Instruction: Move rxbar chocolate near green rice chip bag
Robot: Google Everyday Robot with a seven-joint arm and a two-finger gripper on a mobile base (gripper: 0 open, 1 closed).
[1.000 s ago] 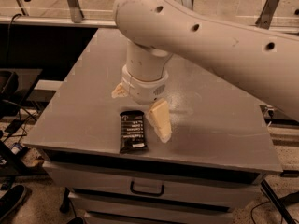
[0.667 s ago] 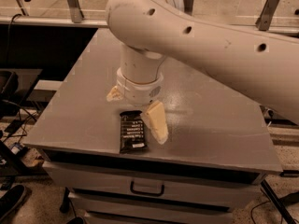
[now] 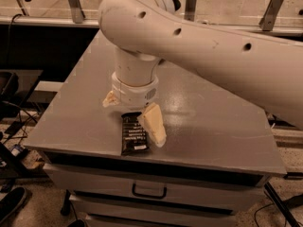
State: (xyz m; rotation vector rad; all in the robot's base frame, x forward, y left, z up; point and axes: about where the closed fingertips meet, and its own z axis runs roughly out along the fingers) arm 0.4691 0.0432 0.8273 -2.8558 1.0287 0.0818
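The rxbar chocolate (image 3: 133, 134), a flat black bar with white text, lies near the front edge of the grey table (image 3: 213, 122). My gripper (image 3: 133, 119) hangs from the big white arm (image 3: 199, 51) right over the bar's far end. It is open, with one cream finger (image 3: 153, 123) at the bar's right side and the other finger (image 3: 109, 99) to the left and behind. The fingers hold nothing. The green rice chip bag is not in view; the arm hides much of the table's back.
The table has drawers with a handle (image 3: 149, 192) below its front edge. Cables and dark equipment (image 3: 12, 126) lie on the floor to the left. A rail with metal posts (image 3: 75, 4) runs behind the table.
The arm and gripper have shifted left and a little lower, closer around the bar's far end. The bar has not moved.
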